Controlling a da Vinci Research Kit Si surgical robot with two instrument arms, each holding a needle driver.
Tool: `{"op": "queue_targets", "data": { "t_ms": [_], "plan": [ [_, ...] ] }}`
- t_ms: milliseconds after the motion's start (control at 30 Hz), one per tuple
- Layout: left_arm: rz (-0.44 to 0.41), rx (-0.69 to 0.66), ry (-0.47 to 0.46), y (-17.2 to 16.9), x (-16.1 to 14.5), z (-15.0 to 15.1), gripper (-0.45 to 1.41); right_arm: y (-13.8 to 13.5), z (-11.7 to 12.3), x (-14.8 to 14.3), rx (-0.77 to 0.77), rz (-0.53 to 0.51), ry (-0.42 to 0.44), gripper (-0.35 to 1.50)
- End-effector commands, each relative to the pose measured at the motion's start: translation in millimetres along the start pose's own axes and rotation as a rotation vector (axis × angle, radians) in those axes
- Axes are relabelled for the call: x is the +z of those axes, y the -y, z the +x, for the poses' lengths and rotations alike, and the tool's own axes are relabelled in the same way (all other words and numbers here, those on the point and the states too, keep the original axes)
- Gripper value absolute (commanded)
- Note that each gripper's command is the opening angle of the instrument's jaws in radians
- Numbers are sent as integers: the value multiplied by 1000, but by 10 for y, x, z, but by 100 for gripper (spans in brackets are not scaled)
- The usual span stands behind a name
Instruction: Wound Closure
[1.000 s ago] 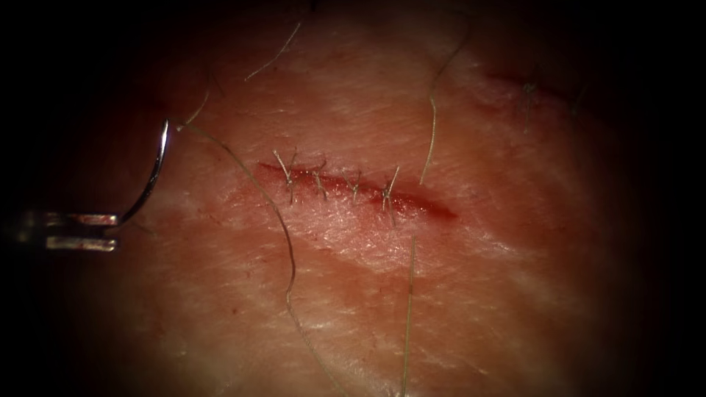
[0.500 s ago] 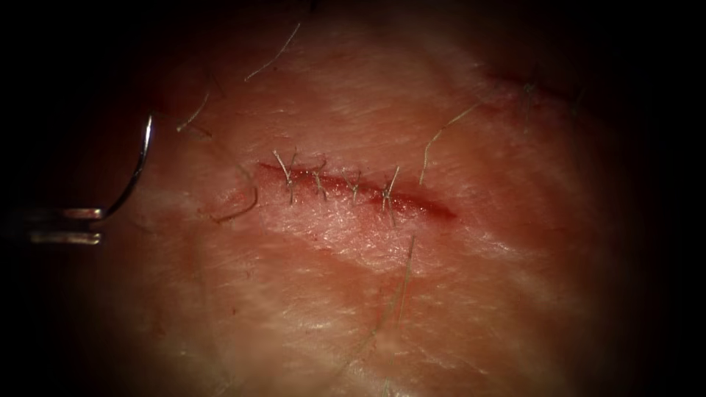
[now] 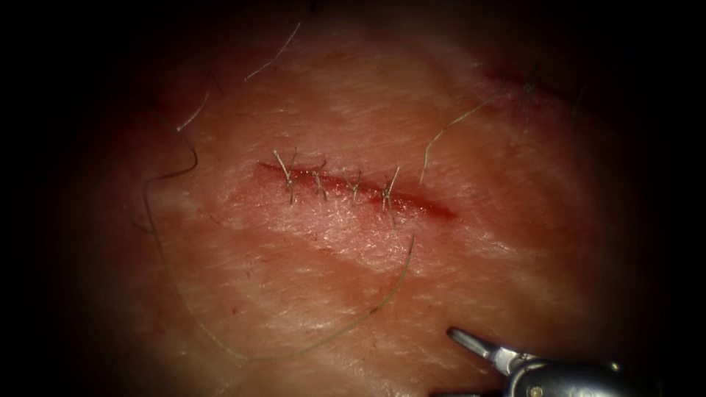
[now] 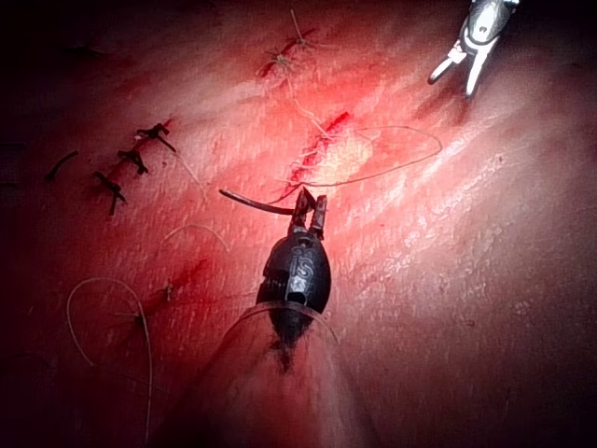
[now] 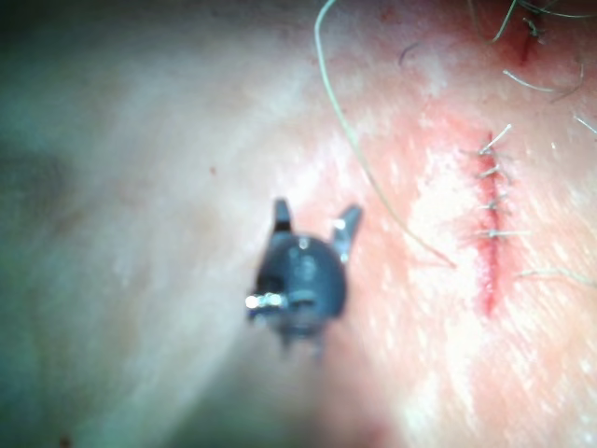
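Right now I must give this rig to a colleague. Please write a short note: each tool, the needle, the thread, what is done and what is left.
Left tool: jaws shut on the needle at one end of its curve; the needle is clear of the tissue.
Right tool: jaws open, holding nothing, over the tissue below the right end of the cut.
Thread: lies slack in a long loop on the tissue, left of and below the cut.
Done: four stitches cross the cut.
Left: its right end is still unstitched.

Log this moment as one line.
left tool: shut on needle near its end | needle: outside tissue | right tool: open, empty
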Motion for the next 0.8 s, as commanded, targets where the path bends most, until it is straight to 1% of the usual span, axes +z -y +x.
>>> {"op": "queue_targets", "data": {
  "t_ms": [33,67,100,167,200,267,333,467,533,600,800],
  "plan": [
    [-6,-2,-2,-3,10,-7,-45,-10,-20,19,-8,-15,7,126],
    [-8,-1,-5,-5,12,-7,-45,-18,-31,28,-20,-28,18,126],
    [-8,-1,-5,-5,12,-7,-45,-18,-31,28,-20,-28,18,126],
    [-9,-1,-6,-6,13,-8,-45,-28,-44,41,-38,-42,29,125],
    [-9,-1,-6,-6,13,-8,-45,-28,-44,41,-38,-42,29,125],
    [-9,1,-6,-6,14,-9,-45,-33,-51,50,-50,-51,37,125],
    [-11,-4,-8,-7,14,-10,-45,-32,-52,56,-70,-50,50,125],
    [-10,-4,-7,-8,14,-11,-45,-27,-51,65,-95,-41,48,125],
    [-14,-4,-10,-8,16,-11,-45,-22,-50,78,-120,-28,51,125],
    [-14,-4,-10,-8,16,-11,-45,-20,-50,84,-127,-26,51,125],
    [-13,-4,-10,-8,16,-10,-45,-24,-52,93,-131,-36,53,125]
  ]
}}
